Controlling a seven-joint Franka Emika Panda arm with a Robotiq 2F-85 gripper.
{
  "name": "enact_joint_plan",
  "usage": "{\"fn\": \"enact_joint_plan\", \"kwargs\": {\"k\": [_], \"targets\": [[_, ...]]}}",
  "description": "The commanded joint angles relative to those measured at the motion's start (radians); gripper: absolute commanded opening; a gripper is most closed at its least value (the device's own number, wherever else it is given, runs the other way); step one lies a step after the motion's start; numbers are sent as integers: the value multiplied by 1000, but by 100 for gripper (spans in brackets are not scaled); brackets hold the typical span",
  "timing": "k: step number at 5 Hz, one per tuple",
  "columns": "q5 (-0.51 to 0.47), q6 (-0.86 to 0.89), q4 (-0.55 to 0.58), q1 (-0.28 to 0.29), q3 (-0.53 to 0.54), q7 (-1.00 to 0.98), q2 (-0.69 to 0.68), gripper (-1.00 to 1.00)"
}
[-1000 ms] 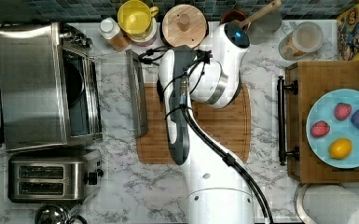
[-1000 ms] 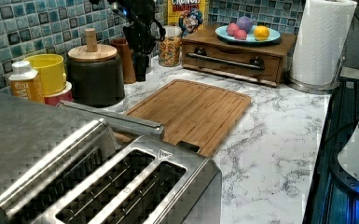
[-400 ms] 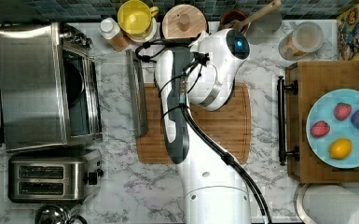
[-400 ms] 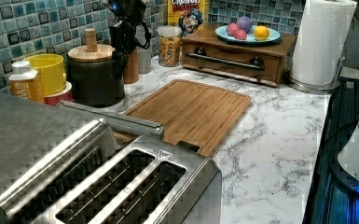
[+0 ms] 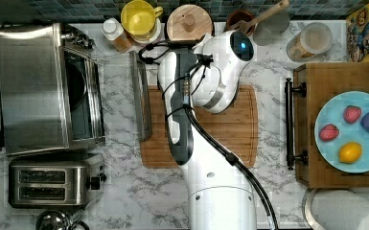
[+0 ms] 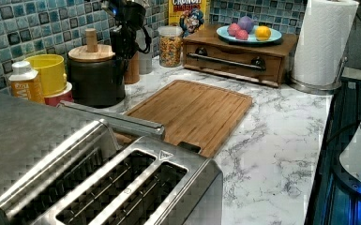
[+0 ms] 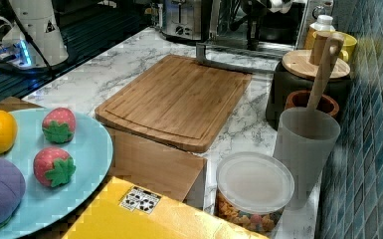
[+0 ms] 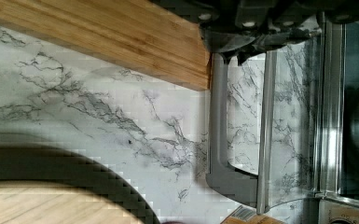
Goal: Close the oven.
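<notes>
The oven (image 5: 33,86) stands at the top view's left, a steel box with a dark inside. Its glass door (image 5: 120,100) lies open and flat on the counter, and the long bar handle (image 5: 141,96) reaches the left edge of the cutting board (image 5: 220,129). My gripper (image 6: 122,44) hangs low over the far end of that handle, in front of the dark canister (image 6: 94,79). In the wrist view the gripper (image 8: 251,46) sits right above the handle (image 8: 219,116), close to the board's corner. The right view has the gripper (image 7: 251,25) above the handle (image 7: 229,64).
A two-slot toaster (image 5: 52,182) stands beside the oven. A yellow mug (image 5: 139,19), a bottle (image 5: 112,33), a wooden-lidded canister (image 5: 189,21) and a utensil pot (image 5: 242,19) line the back wall. A wooden box (image 5: 335,81) carries a blue plate of toy fruit (image 5: 335,153).
The arm has swung toward the back wall, carrying the gripper toward the far end of the oven door handle. The door has stayed open.
</notes>
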State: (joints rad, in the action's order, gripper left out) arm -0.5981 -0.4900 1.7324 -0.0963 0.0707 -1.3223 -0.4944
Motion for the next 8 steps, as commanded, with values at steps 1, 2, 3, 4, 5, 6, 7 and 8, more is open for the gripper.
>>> {"fn": "enact_joint_plan", "kwargs": {"k": [1, 2, 3, 4, 5, 6, 7, 8], "targets": [[-48, -88, 8, 53, 33, 82, -24, -100], [-34, -108, 10, 73, 41, 114, -45, -100], [-13, -128, 17, 104, 48, 147, -61, -100], [14, -119, 14, 139, 49, 191, -78, -100], [9, -129, 36, 179, 42, 230, -67, -100], [-30, -127, 33, 183, 52, 257, -60, -100], [-46, -135, 23, 184, 45, 299, -44, -100], [-44, 55, -110, 158, 47, 317, -126, -100]]}}
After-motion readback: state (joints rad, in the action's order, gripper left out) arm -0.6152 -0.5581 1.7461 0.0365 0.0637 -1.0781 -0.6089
